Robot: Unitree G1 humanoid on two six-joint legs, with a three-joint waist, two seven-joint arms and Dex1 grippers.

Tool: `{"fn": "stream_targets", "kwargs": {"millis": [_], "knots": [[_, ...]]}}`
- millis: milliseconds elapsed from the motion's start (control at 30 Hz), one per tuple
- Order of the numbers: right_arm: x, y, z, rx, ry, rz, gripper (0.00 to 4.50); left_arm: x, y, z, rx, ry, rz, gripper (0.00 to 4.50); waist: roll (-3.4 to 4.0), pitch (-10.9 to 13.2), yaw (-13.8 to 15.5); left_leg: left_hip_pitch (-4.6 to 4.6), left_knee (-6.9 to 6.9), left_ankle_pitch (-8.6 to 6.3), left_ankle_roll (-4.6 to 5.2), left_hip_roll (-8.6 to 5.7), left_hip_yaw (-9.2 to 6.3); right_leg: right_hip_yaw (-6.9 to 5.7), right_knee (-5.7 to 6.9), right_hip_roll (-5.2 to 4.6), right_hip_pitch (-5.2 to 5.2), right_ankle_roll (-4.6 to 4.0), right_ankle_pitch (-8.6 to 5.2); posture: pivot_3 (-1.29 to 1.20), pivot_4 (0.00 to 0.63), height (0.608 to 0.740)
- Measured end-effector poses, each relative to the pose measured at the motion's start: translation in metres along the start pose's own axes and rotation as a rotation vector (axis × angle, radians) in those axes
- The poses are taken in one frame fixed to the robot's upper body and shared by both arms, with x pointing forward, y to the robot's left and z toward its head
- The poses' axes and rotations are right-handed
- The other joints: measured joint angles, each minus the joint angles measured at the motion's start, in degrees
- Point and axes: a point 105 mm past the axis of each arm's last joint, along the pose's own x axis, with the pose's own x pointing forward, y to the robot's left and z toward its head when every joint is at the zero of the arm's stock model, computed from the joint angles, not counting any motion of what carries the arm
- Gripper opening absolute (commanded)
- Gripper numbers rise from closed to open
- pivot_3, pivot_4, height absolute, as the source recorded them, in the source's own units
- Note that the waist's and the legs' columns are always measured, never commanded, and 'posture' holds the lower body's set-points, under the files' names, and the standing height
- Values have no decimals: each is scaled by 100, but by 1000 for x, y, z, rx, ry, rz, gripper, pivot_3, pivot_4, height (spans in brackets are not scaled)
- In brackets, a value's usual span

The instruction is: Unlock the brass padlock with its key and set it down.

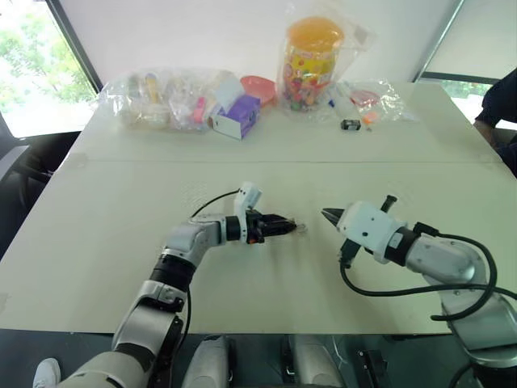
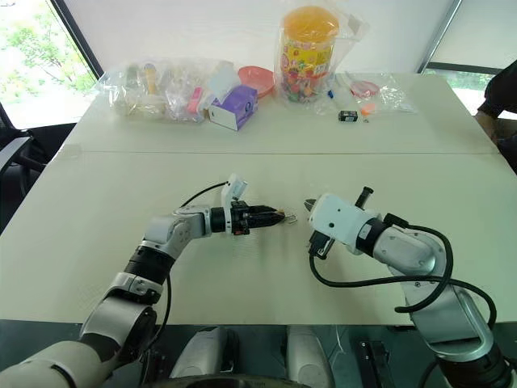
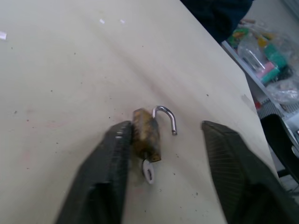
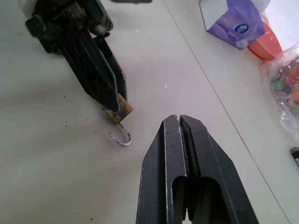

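Right gripper (image 4: 183, 128): fingers pressed together, empty.
Left gripper (image 4: 110, 95): black fingers reaching down to the table (image 4: 56, 154).
Brass padlock (image 4: 119, 111): on the table at the left gripper's tips, silvery shackle swung open.
Purple box (image 4: 233, 23): farther off, beside an orange dish (image 4: 267, 45).

The left gripper (image 3: 163, 140) is held low with fingers spread; the right gripper (image 4: 181, 123), clamped shut, faces it.
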Motion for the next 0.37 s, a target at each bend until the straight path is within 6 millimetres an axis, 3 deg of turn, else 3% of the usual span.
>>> {"fn": "stream_targets", "kwargs": {"millis": [33,67,233,367], "knots": [[0,0,-1,1,4,1,0,-5,1,3,18,1,3,4308,1,0,-9,2,0,0,0,1,0,0,1,1,0,0,0,0,150,735],[0,0,-1,0,5,0,0,-10,3,4,35,4,6,4460,1,-1,-15,3,0,0,0,2,1,0,2,2,0,0,0,0,150,735],[-4,0,-6,-9,32,26,0,-50,9,8,144,71,38,4460,2,-1,-11,2,-3,0,0,5,0,1,1,4,0,-1,-1,0,150,735],[-14,4,-18,4,89,95,0,-71,-5,9,261,109,-8,4460,1,0,74,-3,0,-1,2,0,0,-1,-9,-8,4,-1,-1,0,150,735]]}}
